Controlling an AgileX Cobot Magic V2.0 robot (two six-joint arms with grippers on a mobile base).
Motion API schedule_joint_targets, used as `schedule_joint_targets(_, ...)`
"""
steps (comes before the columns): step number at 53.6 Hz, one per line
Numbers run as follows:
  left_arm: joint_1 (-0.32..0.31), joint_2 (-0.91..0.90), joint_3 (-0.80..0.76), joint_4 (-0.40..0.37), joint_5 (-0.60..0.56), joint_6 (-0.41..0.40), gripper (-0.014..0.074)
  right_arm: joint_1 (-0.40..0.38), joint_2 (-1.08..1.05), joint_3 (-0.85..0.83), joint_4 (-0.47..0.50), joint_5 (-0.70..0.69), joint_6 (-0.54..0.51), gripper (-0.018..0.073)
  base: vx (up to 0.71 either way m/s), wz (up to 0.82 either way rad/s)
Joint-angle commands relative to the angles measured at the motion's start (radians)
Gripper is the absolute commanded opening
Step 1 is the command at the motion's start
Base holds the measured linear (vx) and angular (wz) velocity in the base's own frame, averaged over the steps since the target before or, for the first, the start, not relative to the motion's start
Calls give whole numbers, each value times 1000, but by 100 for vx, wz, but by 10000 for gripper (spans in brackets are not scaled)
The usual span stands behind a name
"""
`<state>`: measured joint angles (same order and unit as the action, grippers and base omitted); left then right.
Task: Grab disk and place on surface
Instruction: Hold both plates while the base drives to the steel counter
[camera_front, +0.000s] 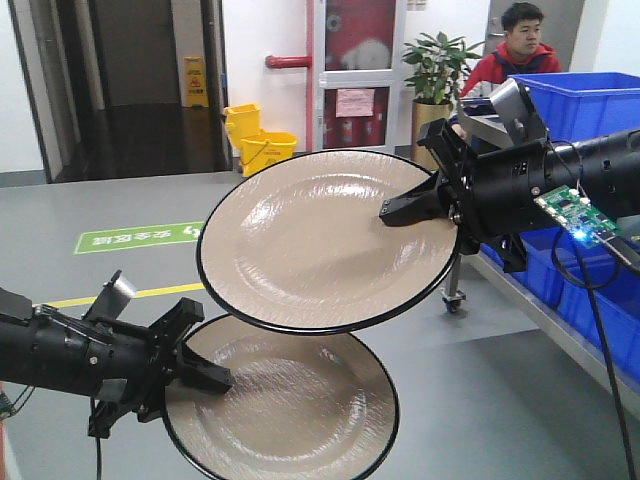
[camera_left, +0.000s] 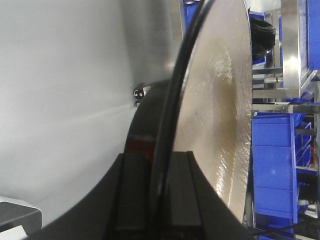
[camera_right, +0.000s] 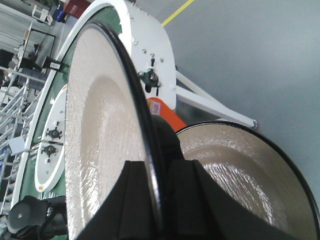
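Left gripper (camera_front: 205, 375): low at the left of the front view, its black jaws clamped on the left rim of the lower disk (camera_front: 290, 410).
Lower disk: a beige plate with a black rim, held up in the air over the grey floor (camera_front: 480, 400), face tilted up towards the camera.
Left wrist view: that disk runs edge-on between the two black fingers (camera_left: 132, 195), one on each side of the rim.
Floor sign (camera_front: 140, 236): green, flat on the floor, far behind the left arm.
Yellow buckets (camera_front: 258, 140): by the back wall.
Upper disk (camera_front: 320, 240): the same kind of plate, higher up; its lower edge overlaps the top of the lower disk in the front view (whether they touch, I cannot tell).
Right gripper (camera_front: 395, 210): comes in from the right, closed on the upper disk's right rim.
Right wrist view: a white-rimmed green ring conveyor (camera_right: 150, 45) shows behind the held plate.
Potted plant (camera_front: 440, 65): behind the right arm.
Person (camera_front: 520, 45): red jacket, top right.
Blue bins (camera_front: 590, 100): far right.
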<state>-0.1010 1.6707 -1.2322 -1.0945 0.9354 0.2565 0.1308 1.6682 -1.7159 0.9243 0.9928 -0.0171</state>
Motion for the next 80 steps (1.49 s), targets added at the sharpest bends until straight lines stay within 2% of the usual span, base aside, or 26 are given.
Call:
schedule_joint_targets(1,-4,-62,-32,-113,2,-10,1,-2,-54,-41,104,-72,5,-8,13,-19)
schedule_joint_targets(43,-4,-62,-32,-113,2,-10,1,-2,-54,-41,104,-72,5,-8,20,-11)
schedule_joint_targets(80,-4,-62,-32,-113,2,-10,1,-2,-54,-41,104,-72,5,-8,32,14)
